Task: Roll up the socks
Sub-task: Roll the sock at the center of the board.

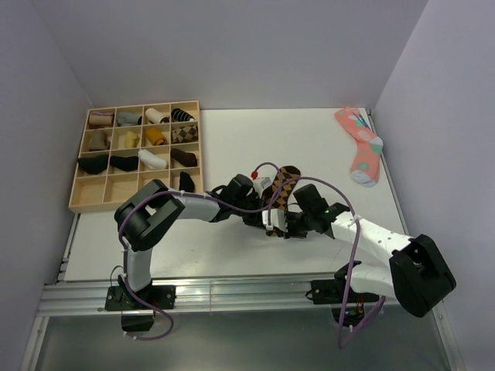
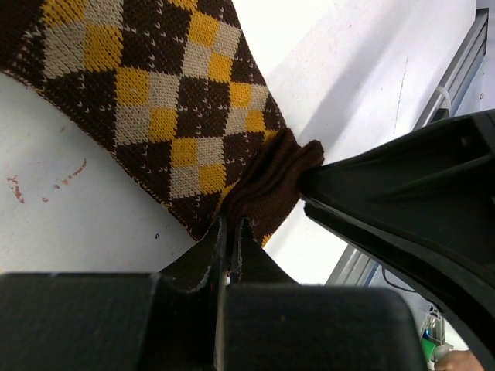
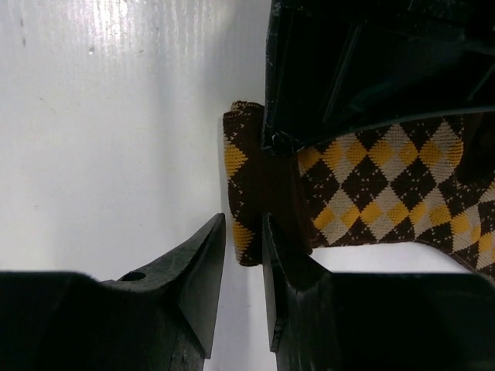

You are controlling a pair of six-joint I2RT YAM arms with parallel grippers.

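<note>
- The argyle sock (image 1: 285, 188) is laid flat about the middle of the table (image 1: 232, 139), somewhat toward its near edge.
- Its bunched brown end is pinched by the left gripper (image 2: 230, 236), whose jaws are pressed together on the fabric.
- The right gripper (image 3: 244, 259) is set just beside that folded end, its jaws narrowly spread and nothing gripped.
- The first turn of the roll is judged to be in hand. Next, the fold should be caught and turned over along the sock's length.

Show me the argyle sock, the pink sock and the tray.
argyle sock (image 1: 285, 185): top view, patterned middle.
pink sock (image 1: 362, 145): top view, near the heel.
tray (image 1: 97, 205): top view, near rim.
</note>
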